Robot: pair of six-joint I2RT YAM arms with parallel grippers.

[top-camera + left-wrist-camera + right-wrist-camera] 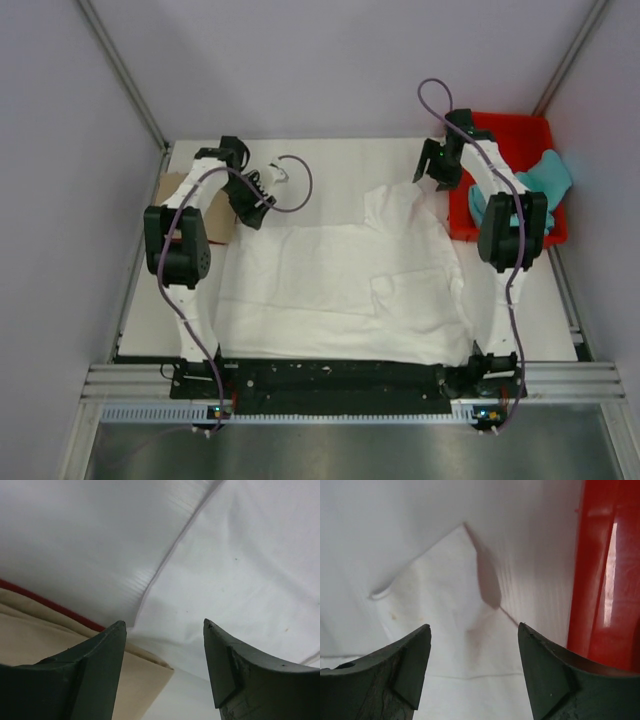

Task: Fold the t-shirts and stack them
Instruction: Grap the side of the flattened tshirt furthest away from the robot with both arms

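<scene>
The white t-shirt (340, 285) lies spread over the middle of the table, plain side up; its print is hidden. A folded tan t-shirt (180, 195) lies at the far left. A teal t-shirt (545, 178) hangs in the red bin (510, 130). My left gripper (257, 205) is open and empty over the white shirt's far left corner; its wrist view shows the gripper (164, 622) above the white cloth (240, 570) and the tan shirt (50, 645). My right gripper (432, 170) is open and empty over the shirt's far right corner (440, 605), as its wrist view (473, 626) shows.
The red bin's wall (605, 570) stands close to the right of my right gripper. A thin red strip (45, 601) shows along the tan shirt's right edge. Grey walls enclose the table on three sides.
</scene>
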